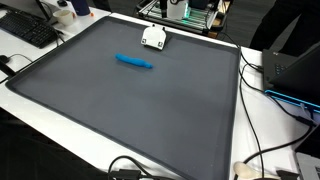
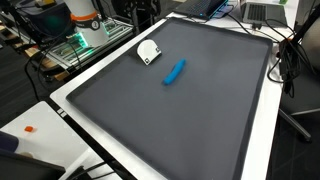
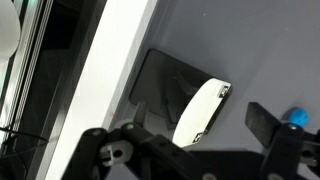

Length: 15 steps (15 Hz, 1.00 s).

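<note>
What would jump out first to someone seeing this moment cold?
A big dark grey mat covers most of the white table. Only two small things lie on it: a blue marker toward the far middle and a white plastic object near the mat's far edge. In the wrist view, the open hand hangs over that white object.

Most of the dark mat (image 1: pixel 120 110) is open, flat surface that I can cross freely. Two low things lie on it near one edge: the white block (image 1: pixel 153 38) and, near it toward the middle but not touching, the blue marker (image 1: pixel 133 62). Off the mat, cables (image 1: pixel 128 170) and a keyboard (image 1: pixel 30 30) crowd the table's rim.
</note>
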Tool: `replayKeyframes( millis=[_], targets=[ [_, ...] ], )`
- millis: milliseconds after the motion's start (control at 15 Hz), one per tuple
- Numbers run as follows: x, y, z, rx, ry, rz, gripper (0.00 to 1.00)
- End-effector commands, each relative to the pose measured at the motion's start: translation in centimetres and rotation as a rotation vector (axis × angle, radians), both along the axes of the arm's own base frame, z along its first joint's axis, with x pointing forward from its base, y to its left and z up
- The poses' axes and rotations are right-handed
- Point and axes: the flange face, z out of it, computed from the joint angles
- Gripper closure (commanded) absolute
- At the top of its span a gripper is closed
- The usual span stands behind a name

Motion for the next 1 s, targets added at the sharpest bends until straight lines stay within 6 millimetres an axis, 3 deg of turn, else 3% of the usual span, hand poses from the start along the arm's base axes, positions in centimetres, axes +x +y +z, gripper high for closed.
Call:
replayKeyframes(
  millis=[0, 533, 933],
  targets=[
    [0.7, -1.0, -1.9, 0.013, 0.015, -0.109, 0.0],
    [1.9, -2.7, -5.5, 0.04, 0.0, -0.207, 0.0],
    [1.9, -2.9, -7.4, 0.083, 0.03, -0.292, 0.0]
  ],
)
